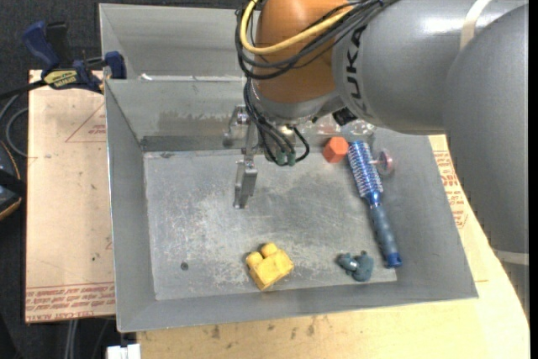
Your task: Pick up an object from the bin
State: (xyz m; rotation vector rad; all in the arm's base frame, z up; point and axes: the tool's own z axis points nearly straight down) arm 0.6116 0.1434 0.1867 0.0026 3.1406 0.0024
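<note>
**No pick yet: claw over bare bin floor**

Nearest me, by the front wall of the bin [126,181], lie a yellow block [269,266] with studs on top and, to its right, a small grey-blue piece [357,265]. Neither is touched. From there a blue brush [376,202] with a coiled-looking head runs back along the right side, and a small orange block [336,149] sits just beside its far end.

The claw [244,194] hangs left of the middle, above bare metal and well apart from all of these; the yellow block is the closest to it. I see nothing in its hold, and from this angle I cannot tell how wide it stands.

Behind it rise the wrist's orange cover [290,38] and its cables [249,21], then the grey arm [437,55], where I read "UKA", the first letter covered by a cable. Nothing in the bin carries writing I can read.

As I judge it, the whole pick is left: choose a thing, move over it, descend, close, lift.
</note>
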